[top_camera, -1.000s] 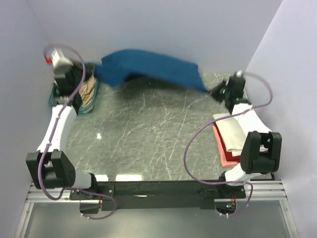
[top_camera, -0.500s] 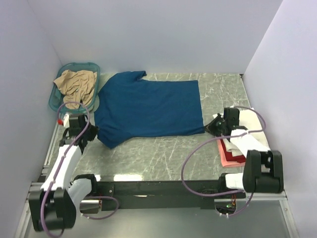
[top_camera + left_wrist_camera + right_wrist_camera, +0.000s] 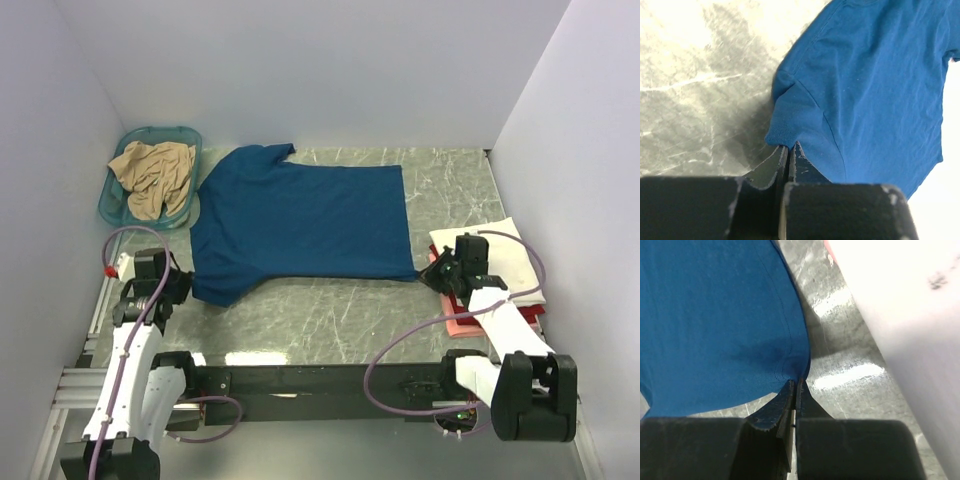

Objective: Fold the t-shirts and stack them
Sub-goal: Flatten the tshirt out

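Spread shirt point(image 3: 300, 220) on the table point(image 3: 340, 310), basket point(image 3: 160, 130) holding crumpled shirt point(image 3: 150, 175) back-left, folded stack point(image 3: 510, 255) right.

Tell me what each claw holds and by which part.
Both pinch the spread-out dark blue t-shirt: the left claw has the near sleeve's cuff, the right claw the near corner of its bottom hem.
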`<state>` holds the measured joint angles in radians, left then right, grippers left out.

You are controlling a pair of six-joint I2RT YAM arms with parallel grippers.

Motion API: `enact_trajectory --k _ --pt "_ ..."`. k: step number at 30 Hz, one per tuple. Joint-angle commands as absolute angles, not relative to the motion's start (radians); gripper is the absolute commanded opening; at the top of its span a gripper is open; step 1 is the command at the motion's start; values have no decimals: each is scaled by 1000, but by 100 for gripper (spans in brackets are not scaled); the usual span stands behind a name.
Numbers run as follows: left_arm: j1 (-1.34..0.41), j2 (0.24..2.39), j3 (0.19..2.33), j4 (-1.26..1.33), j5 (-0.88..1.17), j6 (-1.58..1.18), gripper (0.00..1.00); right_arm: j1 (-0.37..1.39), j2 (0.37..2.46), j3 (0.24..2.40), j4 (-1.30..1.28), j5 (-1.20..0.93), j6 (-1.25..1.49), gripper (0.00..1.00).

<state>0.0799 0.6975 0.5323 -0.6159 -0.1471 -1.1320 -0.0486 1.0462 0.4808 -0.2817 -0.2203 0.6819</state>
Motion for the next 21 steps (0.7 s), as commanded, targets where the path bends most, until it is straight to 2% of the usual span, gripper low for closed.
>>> enact_trajectory --k 1,2,3,4,5,7,10,11,12,16,21 --pt "84 661 479 -632 -118 -1149 5 -55 1003 471 -301 -160 660 0" --pt "83 658 466 -614 -104 -1147 8 -55 1009 474 -299 -153 657 0" --pt "83 654 454 -580 -86 -1140 16 -55 1015 485 -298 -158 655 0" --pt "83 657 445 -560 -46 -1134 20 -55 1023 494 -296 -161 653 0" --pt "83 660 434 -539 -23 -1123 22 -55 1038 502 -298 -164 649 2" --pt "78 682 436 -505 -9 -1106 34 -55 1052 524 -299 -163 638 8" --pt "75 727 486 -541 -62 -1080 53 -16 1051 564 -325 -125 601 34" --pt "75 736 503 -560 -89 -1077 57 -5 1039 577 -336 -94 594 46" --pt "75 744 521 -571 -106 -1074 64 53 1035 610 -347 -62 589 48" --pt "77 828 639 -586 -221 -1068 69 311 1052 693 -355 26 609 50" --pt "89 1027 761 -546 -255 -1060 61 595 1156 799 -249 57 611 50"
